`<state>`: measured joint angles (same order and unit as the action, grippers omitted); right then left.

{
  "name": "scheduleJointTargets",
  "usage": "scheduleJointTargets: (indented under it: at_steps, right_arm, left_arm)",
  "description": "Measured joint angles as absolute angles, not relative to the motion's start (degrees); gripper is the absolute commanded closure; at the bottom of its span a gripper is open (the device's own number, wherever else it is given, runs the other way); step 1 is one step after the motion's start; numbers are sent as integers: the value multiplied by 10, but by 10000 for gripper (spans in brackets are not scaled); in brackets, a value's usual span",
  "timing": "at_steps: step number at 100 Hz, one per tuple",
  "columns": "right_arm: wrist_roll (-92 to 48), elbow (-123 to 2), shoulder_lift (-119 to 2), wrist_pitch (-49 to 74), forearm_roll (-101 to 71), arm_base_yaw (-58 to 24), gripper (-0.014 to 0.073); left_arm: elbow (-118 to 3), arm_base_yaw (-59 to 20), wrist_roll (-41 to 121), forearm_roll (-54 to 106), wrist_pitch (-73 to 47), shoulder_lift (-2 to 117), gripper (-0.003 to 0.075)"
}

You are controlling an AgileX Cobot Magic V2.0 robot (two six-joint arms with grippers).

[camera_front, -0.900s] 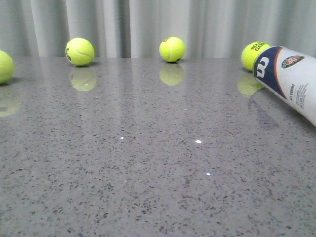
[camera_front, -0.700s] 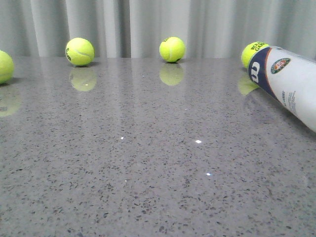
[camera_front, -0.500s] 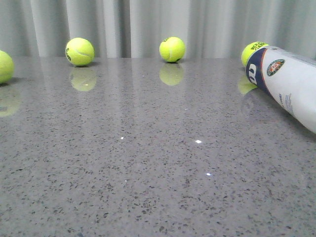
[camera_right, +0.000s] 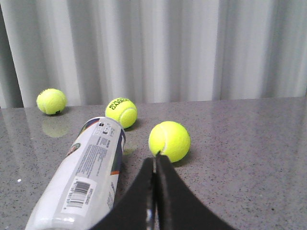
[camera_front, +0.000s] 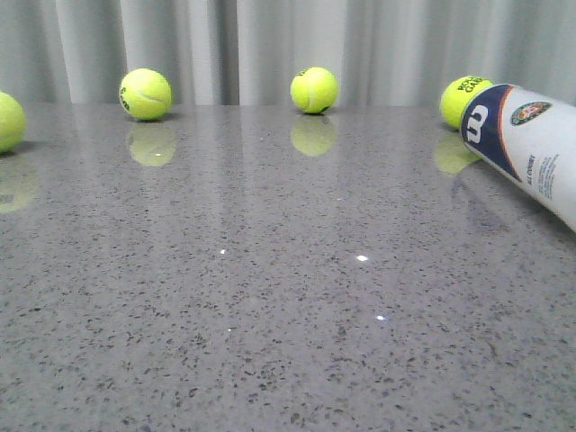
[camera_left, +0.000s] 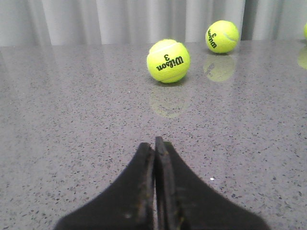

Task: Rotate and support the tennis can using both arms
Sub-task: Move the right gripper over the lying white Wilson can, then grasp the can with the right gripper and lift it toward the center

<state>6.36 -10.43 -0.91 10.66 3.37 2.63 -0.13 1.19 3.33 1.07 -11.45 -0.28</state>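
We see the long white plastic tennis can (camera_front: 531, 148) with its navy end lying on its side on the speckled grey stone counter (camera_front: 270, 297), at the right edge of the front view, navy end with white W logo toward the middle of the counter, far end cut off by the frame. Round emblem and small print face up toward the camera. A yellow-green tennis ball (camera_front: 461, 99) with dark lettering sits just behind the navy end; we can't tell if they touch. Two more yellow-green balls (camera_front: 314, 90) (camera_front: 145, 94) sit along the back edge by the pale pleated curtain (camera_front: 288, 45), and a fourth (camera_front: 9, 121) is at the far left. Our left tool (camera_left: 154, 146), black and angular, is closed with fingers pressed together on nothing, low over bare counter, with a Wilson-marked ball (camera_left: 168, 61) ahead of it. Our right tool (camera_right: 155, 160) is likewise closed and empty, its tips just beside the can (camera_right: 84, 177), which shows its barcode in the right wrist view, with a plain yellow-green ball (camera_right: 169, 141) right at the fingertips. Neither tool touches the can.
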Motion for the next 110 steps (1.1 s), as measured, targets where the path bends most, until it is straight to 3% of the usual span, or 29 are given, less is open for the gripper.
scheduleJointTargets:
  at_steps: [45, 54, 64, 72, 85, 110]
  right_arm:
    - [64, -311, -225, 302, 32, 26, 626]
    - [64, -343, -271, 323, 23, 26, 464]
    - [64, -385, -316, 352, 0, 26, 127]
    - [64, -415, -351, 380, -15, 26, -83]
    - [64, -465, -404, 428, -27, 26, -34]
    - [64, -553, -517, 529, -83, 23, -34]
  left_arm:
    - [-1, 12, 33, 11, -114, -3, 741]
    - [-1, 12, 33, 11, -114, -3, 741]
    - [-1, 12, 33, 11, -114, -3, 741]
    - [-1, 12, 33, 11, -114, -3, 741]
    - [-1, 12, 33, 11, -114, -3, 741]
    - [-1, 12, 33, 11, -114, -3, 741]
